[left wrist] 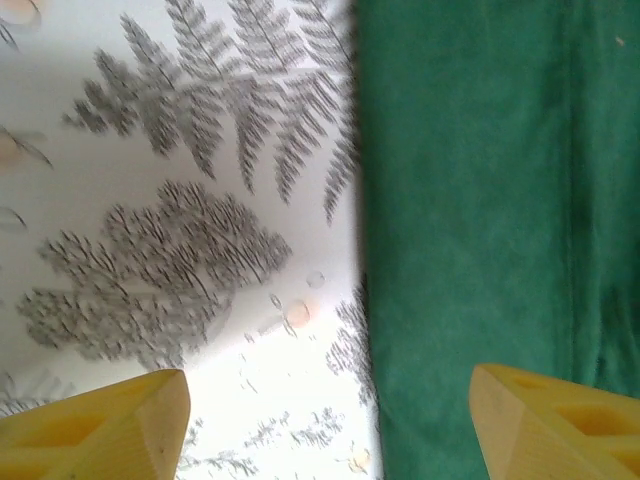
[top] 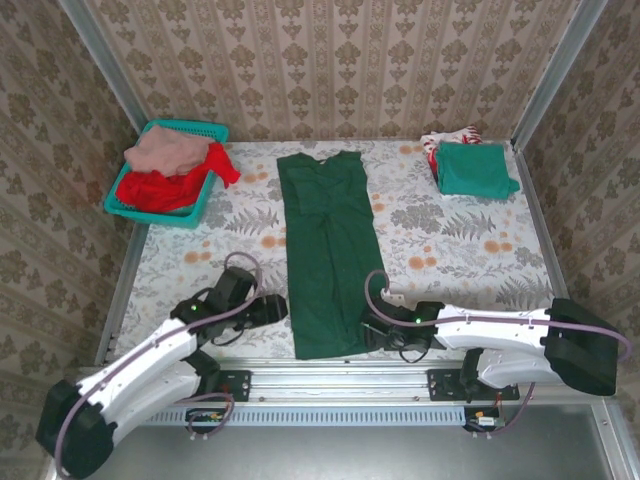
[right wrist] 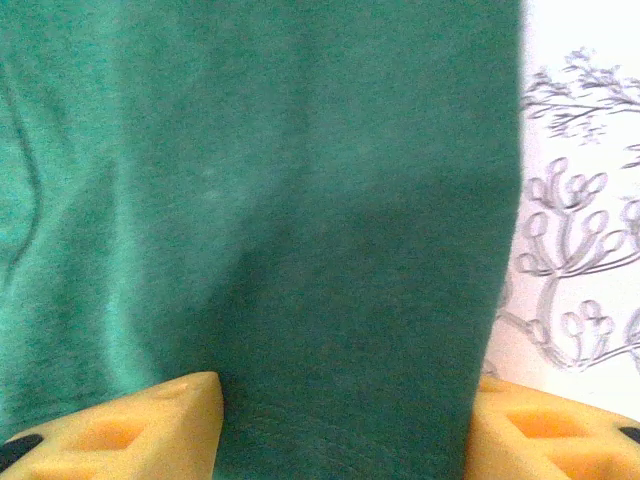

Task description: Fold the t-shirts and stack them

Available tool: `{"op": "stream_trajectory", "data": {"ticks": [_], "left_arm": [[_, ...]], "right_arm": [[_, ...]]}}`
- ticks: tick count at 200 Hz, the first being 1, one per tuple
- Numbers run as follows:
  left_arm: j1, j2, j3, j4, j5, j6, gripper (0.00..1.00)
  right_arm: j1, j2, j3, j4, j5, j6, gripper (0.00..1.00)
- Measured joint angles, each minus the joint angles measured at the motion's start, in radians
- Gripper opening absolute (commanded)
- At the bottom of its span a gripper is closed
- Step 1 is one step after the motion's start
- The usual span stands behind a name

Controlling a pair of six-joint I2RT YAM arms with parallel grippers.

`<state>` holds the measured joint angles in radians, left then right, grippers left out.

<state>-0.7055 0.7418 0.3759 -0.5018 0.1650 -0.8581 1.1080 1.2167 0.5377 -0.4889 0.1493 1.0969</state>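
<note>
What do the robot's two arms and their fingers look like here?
Both the left arm and right arm have glossy white shells with black joints and black end housings; a mauve cable loops along each. The left fingers and right fingers are yellow wedge-shaped blocks with recessed pockets.

Legible text, labels, brands, numbers, signs: none in any view.
Dark green t-shirt (top: 325, 250) — plain cloth, no print or tag that can be read.
Tablecloth (top: 450, 240) — fern and flower motifs only, no lettering.
Wallpaper (top: 330, 60) — repeating ornament, no lettering.
</note>
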Motion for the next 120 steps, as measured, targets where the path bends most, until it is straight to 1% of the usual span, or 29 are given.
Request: {"op": "stream_trajectory", "data": {"ticks": [16,29,49,60,92,120], "left_arm": [[-0.072,-0.075,-0.035,-0.002,-0.019,-0.057,0.71],[-0.153,-0.104,-0.069,0.016,-0.04,-0.113,0.7],[-0.29,-0.084,-0.118,0.058,-0.081,-0.196,0.69],[-0.345,-0.049,-0.135,0.086,-0.101,-0.235,0.69],[-0.435,0.062,-0.106,0.114,-0.201,-0.301,0.71],[-0.481,0.145,-0.076,0.114,-0.26,-0.335,0.69]], "right_arm": [[0.008,-0.019,0.013,-0.025,0.006,0.011,0.61],[0.007,-0.07,0.011,-0.055,0.019,0.019,0.61],[-0.001,-0.167,-0.015,-0.068,0.033,0.033,0.61],[-0.011,-0.193,-0.034,-0.068,0.035,0.034,0.62],[-0.06,-0.167,-0.086,-0.041,0.028,0.029,0.61],[-0.097,-0.14,-0.096,-0.024,0.025,0.019,0.62]]}}
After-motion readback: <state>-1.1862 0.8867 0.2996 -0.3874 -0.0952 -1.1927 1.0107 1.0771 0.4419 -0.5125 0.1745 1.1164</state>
